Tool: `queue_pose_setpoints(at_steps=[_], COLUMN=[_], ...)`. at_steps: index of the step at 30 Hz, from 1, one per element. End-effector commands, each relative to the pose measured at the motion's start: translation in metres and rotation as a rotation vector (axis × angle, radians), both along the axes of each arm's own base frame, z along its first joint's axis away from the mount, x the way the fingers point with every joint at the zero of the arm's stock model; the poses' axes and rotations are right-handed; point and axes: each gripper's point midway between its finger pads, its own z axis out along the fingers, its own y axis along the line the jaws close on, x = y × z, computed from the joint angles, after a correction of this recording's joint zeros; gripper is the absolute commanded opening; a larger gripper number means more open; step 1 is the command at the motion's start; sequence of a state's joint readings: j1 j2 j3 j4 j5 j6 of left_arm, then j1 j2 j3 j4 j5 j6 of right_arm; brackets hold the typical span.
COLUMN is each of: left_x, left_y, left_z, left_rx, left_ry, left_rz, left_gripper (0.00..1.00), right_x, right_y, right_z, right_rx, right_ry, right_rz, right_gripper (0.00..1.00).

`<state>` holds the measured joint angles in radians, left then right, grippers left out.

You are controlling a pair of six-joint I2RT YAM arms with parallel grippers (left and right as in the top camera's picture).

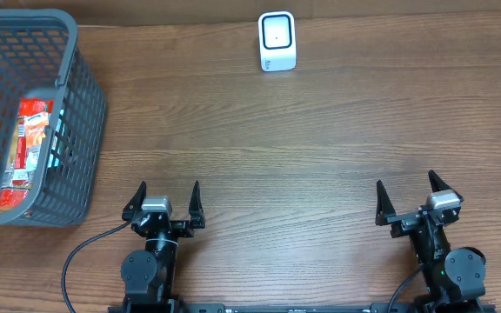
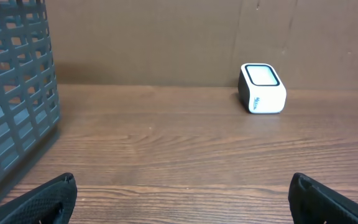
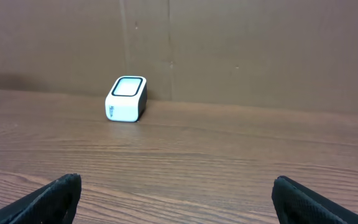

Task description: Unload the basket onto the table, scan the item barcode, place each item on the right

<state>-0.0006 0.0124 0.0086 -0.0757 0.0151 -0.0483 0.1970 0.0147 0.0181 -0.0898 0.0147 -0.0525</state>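
Wooden tabletop (image 1: 320, 130) — left pincer (image 1: 167, 193) and right pincer (image 1: 406, 187) gape wide, empty; red packet (image 1: 33, 143) in basket (image 1: 90, 122) looks light, crinkly — pinch 1 edge.

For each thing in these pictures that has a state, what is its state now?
Left gripper: open, empty.
Right gripper: open, empty.
Basket: upright on the table, loaded.
Red packet: lying inside the basket, untouched.
Scanner: standing on the table, nothing in front of it.

Grey basket (image 1: 87, 130), white scanner (image 1: 277, 41)
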Motion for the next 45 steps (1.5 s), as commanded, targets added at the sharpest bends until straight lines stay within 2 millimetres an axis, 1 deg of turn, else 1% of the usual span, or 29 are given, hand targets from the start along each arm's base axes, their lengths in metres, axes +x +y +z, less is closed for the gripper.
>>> queue_pose_setpoints(at_steps=[1, 14, 16, 18, 20, 21, 24, 28, 31, 33, 36, 38, 42, 43, 45], left_x=[0.000, 0.000, -0.001, -0.003, -0.010, -0.015, -0.027, -0.042, -0.049, -0.053, -0.058, -0.061, -0.062, -0.058, -0.050], left_y=[-0.001, -0.005, -0.011, -0.020, -0.034, -0.038, -0.038, -0.039, -0.041, -0.050, -0.064, -0.068, -0.066, -0.062, -0.059], left_z=[0.000, -0.001, 0.001, 0.001, 0.001, 0.000, 0.004, 0.032, 0.055, 0.071, 0.096, 0.110, 0.132, 0.140, 0.146], left_rx=[0.019, 0.006, -0.011, -0.072, -0.175, -0.197, -0.205, -0.197, -0.201, -0.191, -0.212, -0.198, -0.180, -0.180, -0.178], left_ry=[-0.004, -0.001, -0.002, 0.013, 0.080, 0.116, 0.201, 0.265, 0.326, 0.381, 0.517, 0.626, 0.840, 0.924, 0.986], left_rz=[-0.004, -0.024, -0.061, -0.108, -0.180, -0.198, -0.192, -0.192, -0.202, -0.252, -0.336, -0.361, -0.365, -0.337, -0.313], left_gripper=[1.00, 1.00, 1.00, 1.00, 1.00, 1.00, 1.00, 1.00, 1.00, 1.00, 1.00, 1.00, 1.00, 1.00, 1.00], right_x=[0.000, 0.000, 0.000, 0.000, 0.000, 0.000, 0.000, 0.000, 0.000, 0.000, 0.000, 0.000, 0.000, 0.000, 0.000], right_y=[0.000, 0.000, 0.000, 0.000, 0.000, 0.000, 0.000, 0.000, 0.000, 0.000, 0.000, 0.000, 0.000, 0.000, 0.000], right_z=[-0.001, -0.001, -0.001, -0.001, -0.001, -0.001, -0.001, -0.001, -0.001, -0.001, -0.001, -0.001, -0.001, -0.001, -0.001], right_rx=[0.000, 0.000, 0.000, 0.000, 0.000, 0.000, 0.000, 0.000, 0.000, 0.000, 0.000, 0.000, 0.000, 0.000, 0.000], right_ry=[-0.008, -0.008, -0.008, -0.008, -0.008, -0.008, -0.008, -0.008, -0.008, -0.008, -0.008, -0.008, -0.008, -0.008, -0.008], right_rz=[-0.001, -0.001, -0.001, -0.001, -0.001, -0.001, -0.001, -0.001, -0.001, -0.001, -0.001, -0.001, -0.001, -0.001, -0.001], right_gripper=[1.00, 1.00, 1.00, 1.00, 1.00, 1.00, 1.00, 1.00, 1.00, 1.00, 1.00, 1.00, 1.00, 1.00, 1.00])
